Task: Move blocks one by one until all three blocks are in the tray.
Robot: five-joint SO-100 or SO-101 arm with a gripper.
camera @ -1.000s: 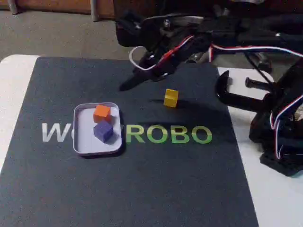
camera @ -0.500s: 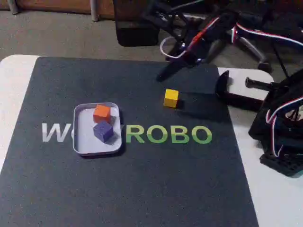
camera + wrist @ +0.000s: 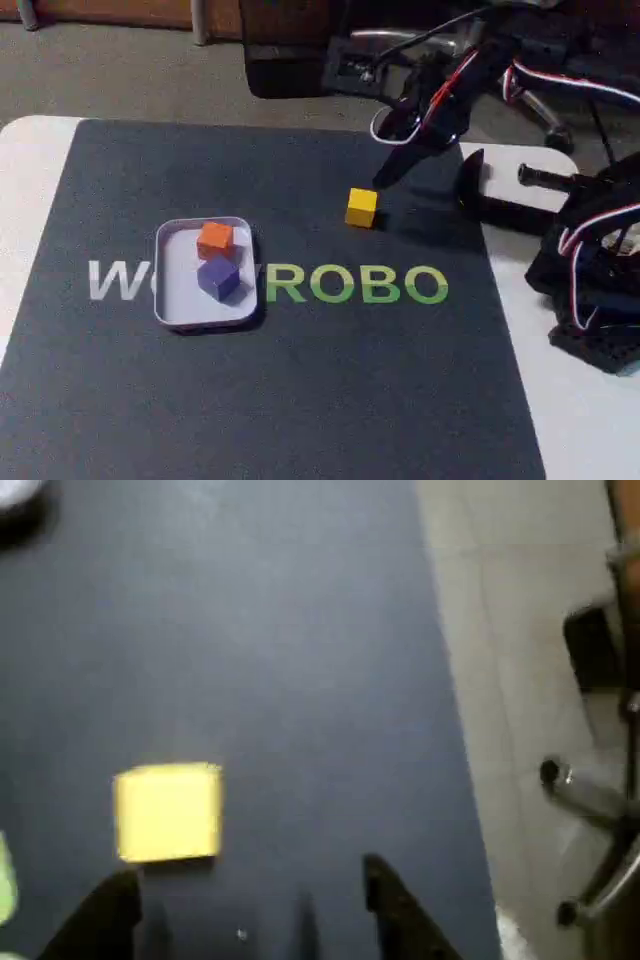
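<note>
— Where do the blocks sit, seen from the fixed view?
— Two blocks (image 3: 215, 240) (image 3: 218, 277) lie inside the tray (image 3: 176, 301), left of centre on the mat (image 3: 300, 380) that covers the bench (image 3: 30, 190), one behind the other. The third block (image 3: 361, 208) rests on the mat, well right of the tray and farther back.
— And the arm?
— Its gripper (image 3: 385, 176) hangs just behind and right of that lone block; in the wrist view the block (image 3: 168, 811) lies left of the gap between the fingers (image 3: 100, 912).
</note>
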